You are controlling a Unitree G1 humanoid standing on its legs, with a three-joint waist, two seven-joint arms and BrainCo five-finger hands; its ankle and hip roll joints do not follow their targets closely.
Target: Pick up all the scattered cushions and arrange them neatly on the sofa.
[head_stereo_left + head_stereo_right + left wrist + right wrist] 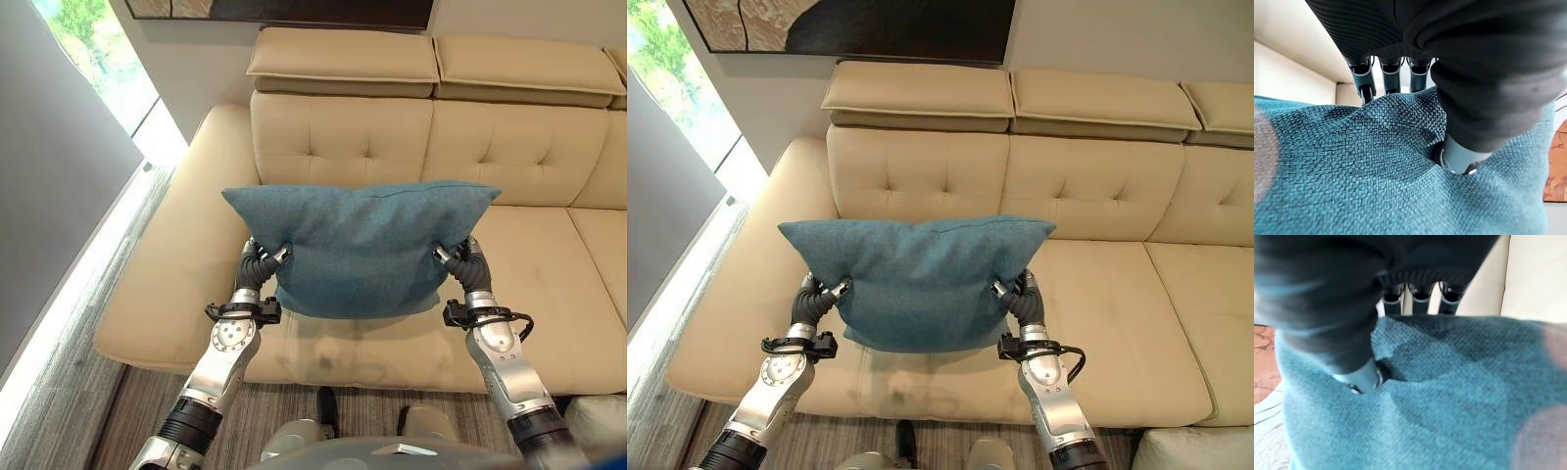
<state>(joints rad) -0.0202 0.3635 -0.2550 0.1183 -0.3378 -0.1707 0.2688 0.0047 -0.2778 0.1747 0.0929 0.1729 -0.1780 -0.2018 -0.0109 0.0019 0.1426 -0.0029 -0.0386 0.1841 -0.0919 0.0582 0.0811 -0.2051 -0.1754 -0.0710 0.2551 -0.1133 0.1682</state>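
Left eye view: I've got the teal cushion (361, 245) up in the air w/ both hands, held upright and wide-side across, over the front of the sofa (549, 284) seat. My left hand (260, 262) pinches the cushion's edge at approx 8 o'clock, my right hand (468, 262) at approx 4 o'clock. Left wrist view shows the thumb (1462, 154) dug into the fabric and the fingers (1391, 78) curled over the far side, so that hand is clenched on the cushion; right wrist view shows the same, thumb pressed in, fingers wrapped behind. Gripping low at both sides keeps it level and stops it sagging or twisting, I reckon.

Cushion hangs clear of the seat, apart from the backrest (343, 137) at 12 o'clock. It sits roughly in front of the left-most back section, near the armrest (186, 225) at 9-10 o'clock. Probably the carry-to-place step: next calls for moving fwd and setting it down against the backrest so it leans upright. Risk: uneven release lets it flop flat. Window (98, 49) at 11 o'clock, wood floor (88, 392) at 7 o'clock.
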